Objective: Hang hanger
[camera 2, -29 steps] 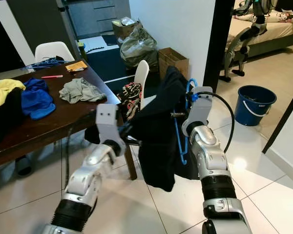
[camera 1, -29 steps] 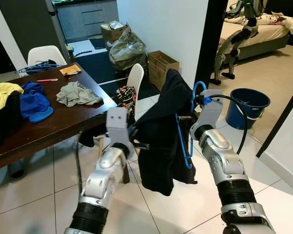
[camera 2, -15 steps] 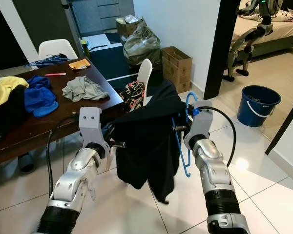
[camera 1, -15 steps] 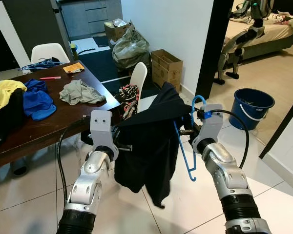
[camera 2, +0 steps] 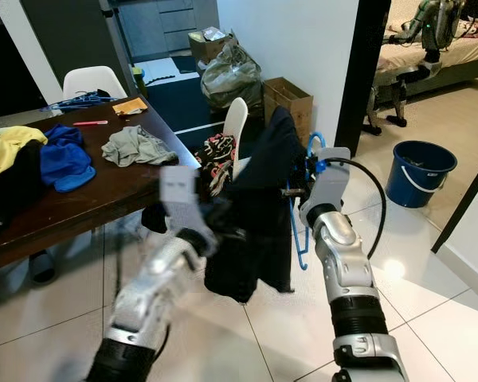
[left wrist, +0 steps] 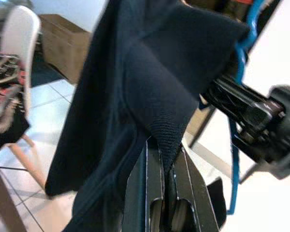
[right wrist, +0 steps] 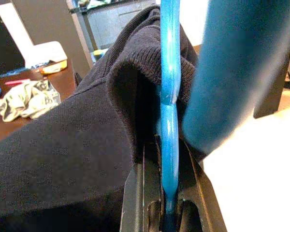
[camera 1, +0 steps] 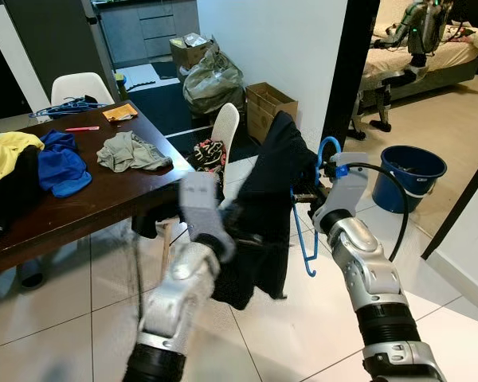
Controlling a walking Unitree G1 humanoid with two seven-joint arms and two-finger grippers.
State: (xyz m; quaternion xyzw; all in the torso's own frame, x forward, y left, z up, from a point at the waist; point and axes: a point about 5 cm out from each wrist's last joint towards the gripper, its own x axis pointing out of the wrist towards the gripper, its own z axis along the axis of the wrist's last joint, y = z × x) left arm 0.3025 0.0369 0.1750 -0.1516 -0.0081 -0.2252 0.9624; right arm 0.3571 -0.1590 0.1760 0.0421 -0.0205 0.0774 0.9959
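Dressing blue hanger, mid-frame.
Right tool clamps hanger; left tool pinches black garment; hanging not yet done.

head stereo: forward-down, mid-range | wrists: close along jaws | shared: dark garment

- Your left arm is silver, built of rounded segments, with a ribbed black cuff low down.
- Your right arm matches it, with the same black ribbed band.
- Each wrist carries a pale grey box housing.
- A black cable loops off the right wrist, beside a blue fitting.
- Fingers are long, black and flat.
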